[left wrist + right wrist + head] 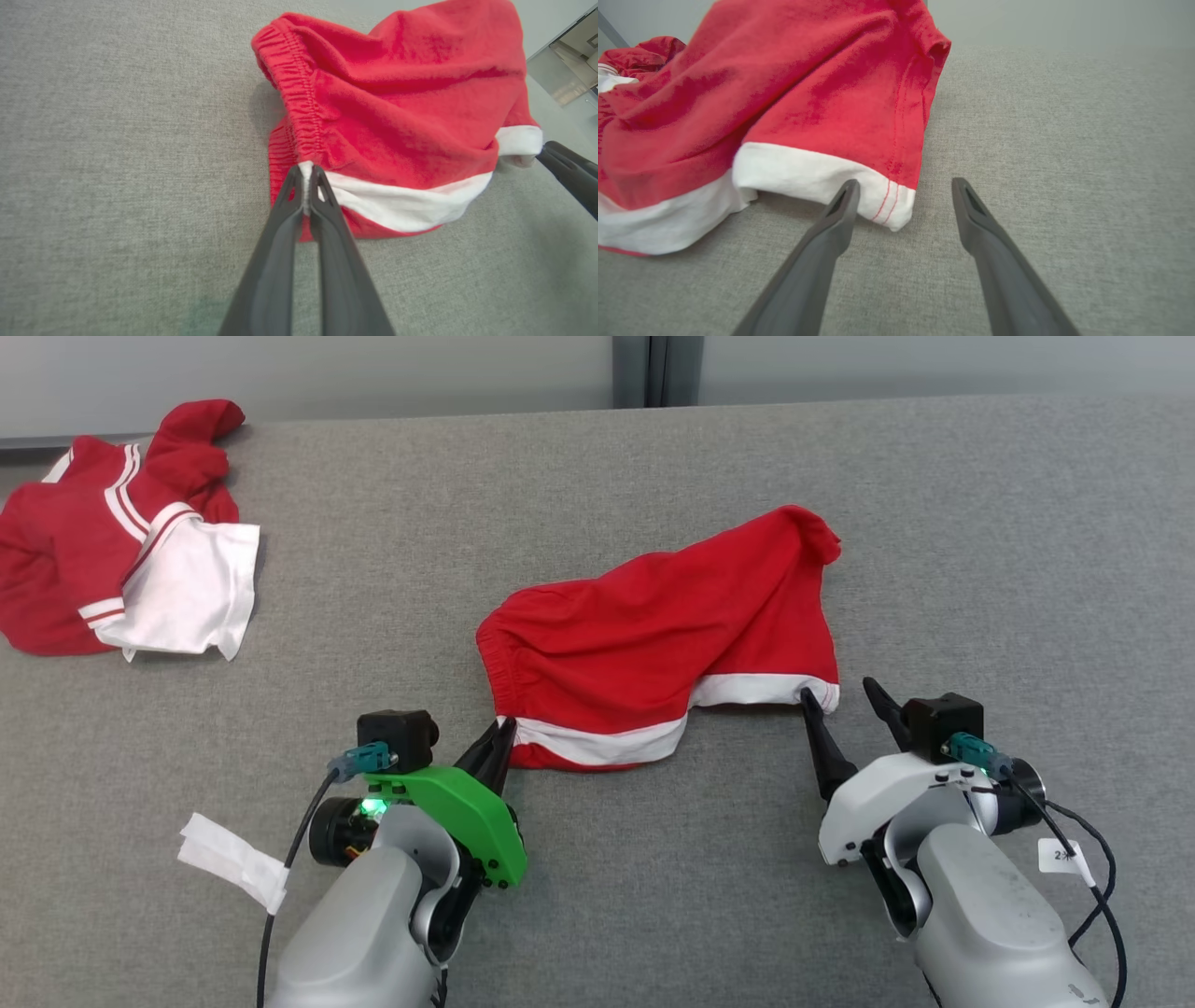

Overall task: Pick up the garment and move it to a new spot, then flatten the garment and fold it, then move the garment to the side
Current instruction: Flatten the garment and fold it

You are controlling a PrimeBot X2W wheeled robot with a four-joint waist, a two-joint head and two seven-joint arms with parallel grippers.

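The garment [653,635], red shorts with a white hem band and an elastic waistband, lies crumpled in the middle of the grey table [597,476]. My left gripper [499,733] is shut on the garment's near left corner, pinching the white band where it meets the waistband [306,179]. My right gripper [840,695] stands open at the near right hem corner [892,205]. That white corner lies between the two fingers, with the left finger [843,200] touching its edge. In the left wrist view the right gripper's dark finger [567,172] shows beside the hem's far end.
A second red and white garment [121,541] lies bunched at the table's far left corner. A white tag [233,859] hangs off my left arm's cable. The table's back edge meets a pale wall [373,373].
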